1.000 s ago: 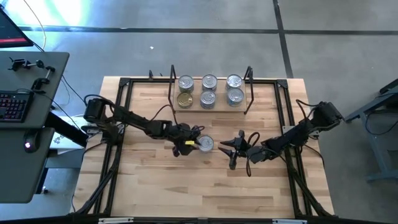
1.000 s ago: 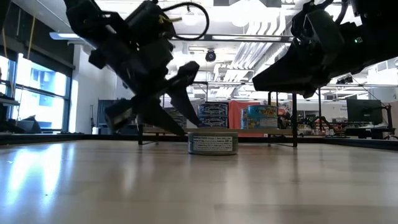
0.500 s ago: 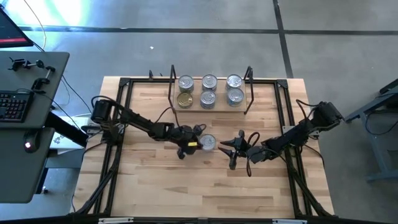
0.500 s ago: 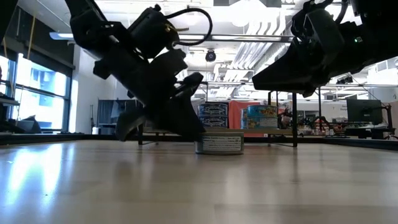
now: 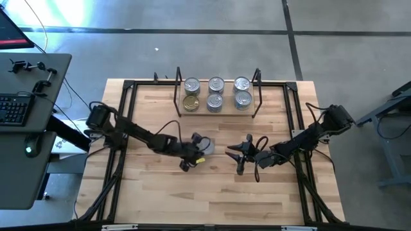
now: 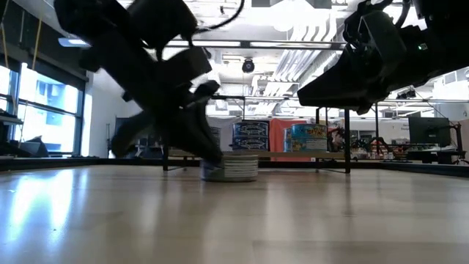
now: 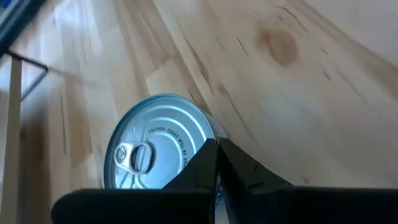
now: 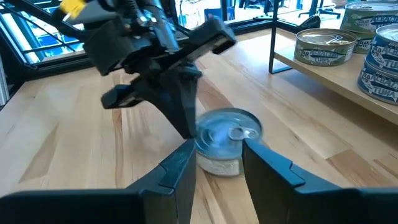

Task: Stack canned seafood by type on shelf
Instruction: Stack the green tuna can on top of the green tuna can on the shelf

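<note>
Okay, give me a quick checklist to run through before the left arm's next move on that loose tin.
1. Left gripper holding the tin: not ok, fingers shut together beside it, empty.
2. Loose silver-lidded tin upright on the table: ok, pull tab up.
3. Right gripper clear of the tin: ok, open, waiting nearby.
4. Shelf has tins stacked already: ok, five stacks and one single tin visible.
5. Tin's type matches a stack: cannot tell.
</note>
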